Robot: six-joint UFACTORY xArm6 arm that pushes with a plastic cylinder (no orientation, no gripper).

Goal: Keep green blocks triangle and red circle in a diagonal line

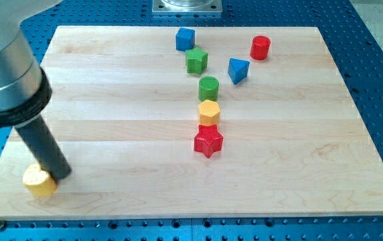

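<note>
The red cylinder stands near the view's top right. The green star block sits left of it, below the blue cube. The green cylinder is further down. The blue triangle lies between the green blocks and the red cylinder. My tip is at the view's bottom left, touching the right side of the yellow heart block, far from the green and red blocks.
A yellow hexagon sits just below the green cylinder, with a red star below that. The wooden board lies on a blue perforated table. The arm's grey body fills the view's top left.
</note>
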